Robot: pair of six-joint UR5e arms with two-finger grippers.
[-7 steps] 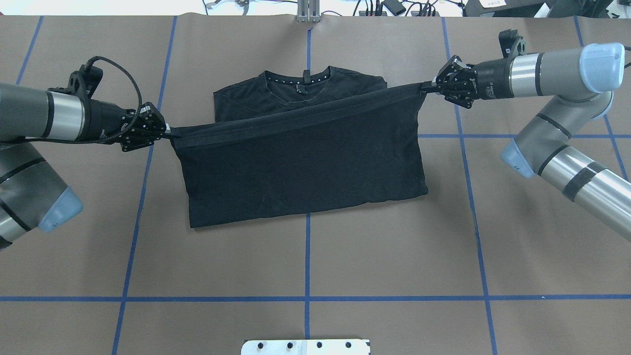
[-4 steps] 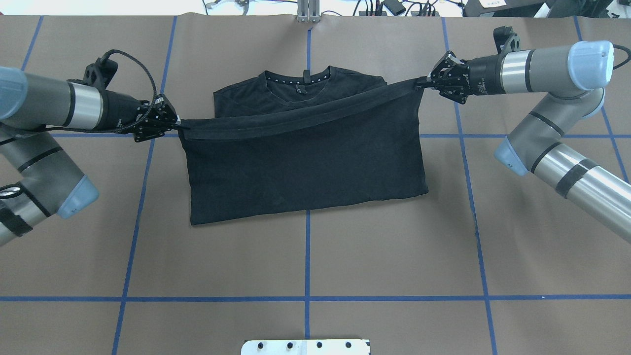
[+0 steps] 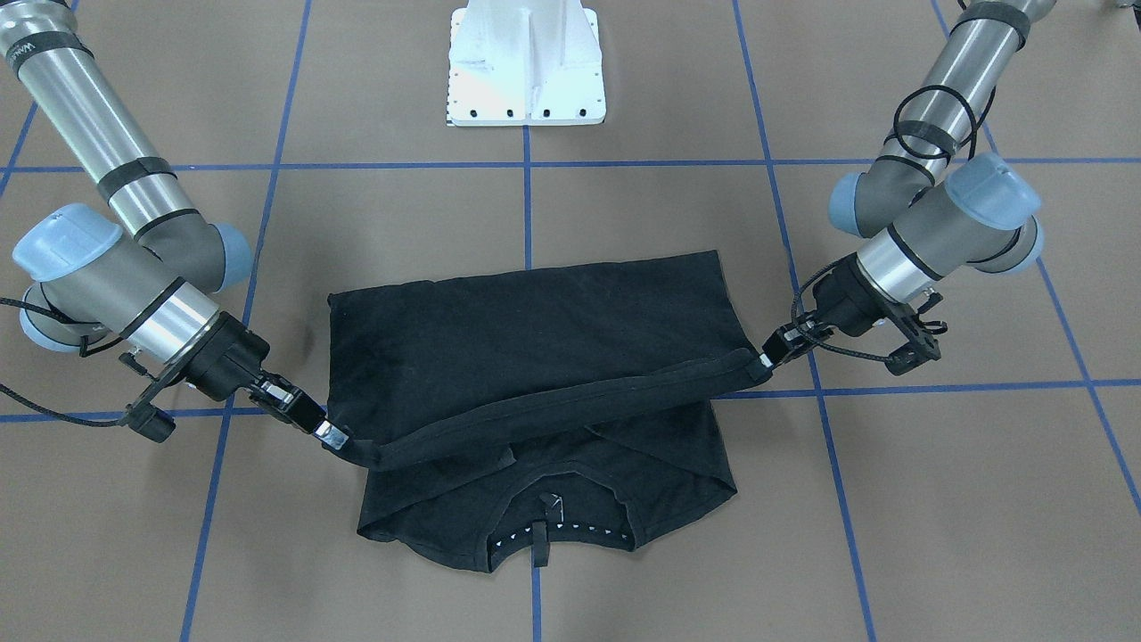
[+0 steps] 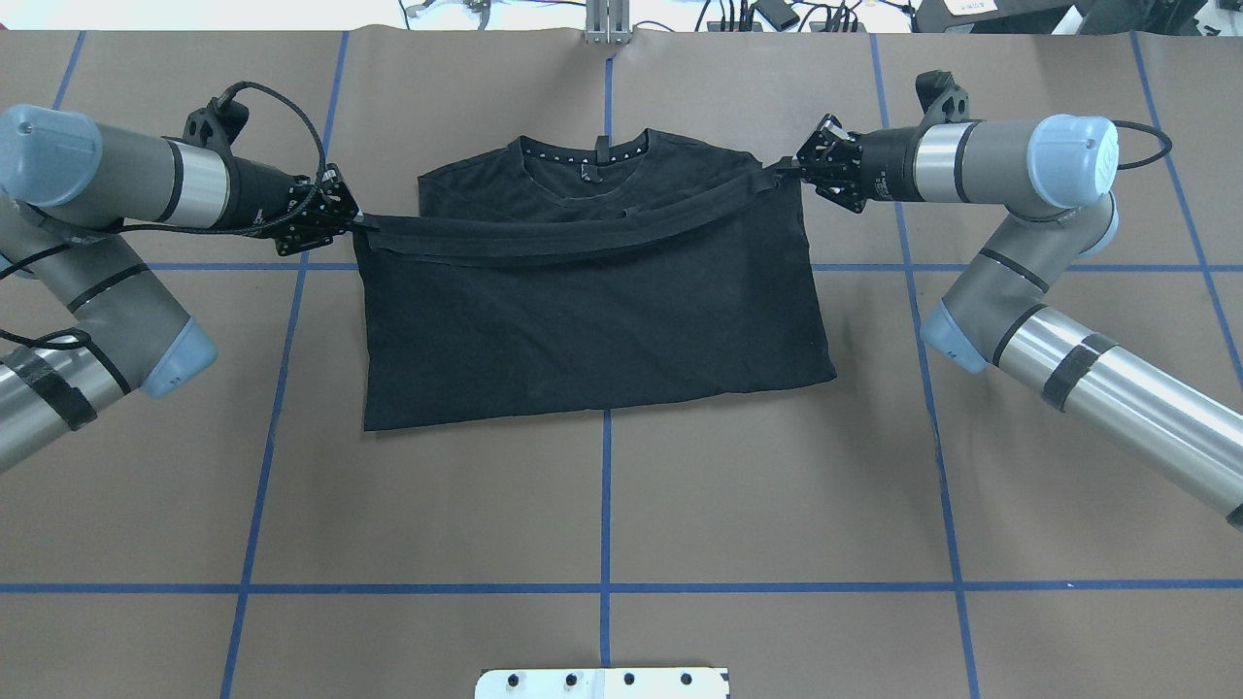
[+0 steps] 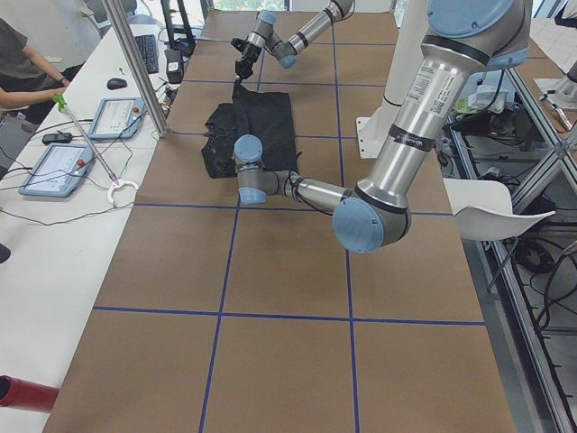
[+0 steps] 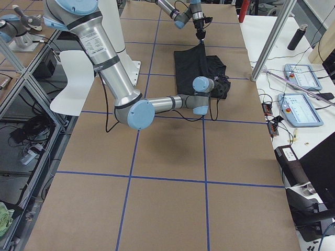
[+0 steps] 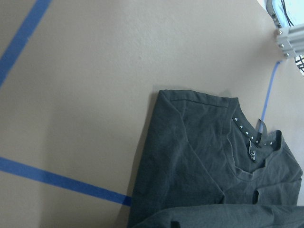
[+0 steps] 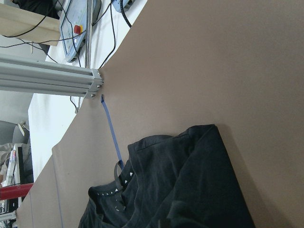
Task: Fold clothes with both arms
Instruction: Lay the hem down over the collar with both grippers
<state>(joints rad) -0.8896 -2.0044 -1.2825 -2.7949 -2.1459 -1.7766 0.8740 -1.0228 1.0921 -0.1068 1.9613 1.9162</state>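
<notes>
The black T-shirt [image 4: 592,320] lies on the brown table, collar [image 4: 587,155] with small white marks at the far side. Its logo is hidden. The hem edge is lifted as a slightly slack band [image 4: 573,233] between the two grippers, above the chest part. My left gripper [image 4: 354,223] is shut on the hem's left corner. My right gripper [image 4: 791,167] is shut on the right corner. In the front-facing view the shirt [image 3: 535,339] hangs between the left gripper [image 3: 768,357] and the right gripper [image 3: 332,437]. The wrist views show the collar end [image 7: 204,161] [image 8: 190,190] below.
A white bolted base plate [image 4: 602,682] sits at the near table edge, seen also in the front-facing view [image 3: 526,62]. An aluminium post [image 4: 607,19] stands at the far edge. Blue tape lines cross the table. Operator desks with tablets [image 5: 63,153] flank the far side.
Both grippers have carried the hem farther toward the collar and moved inward toward each other. The band now sags a little and covers more of the chest.
</notes>
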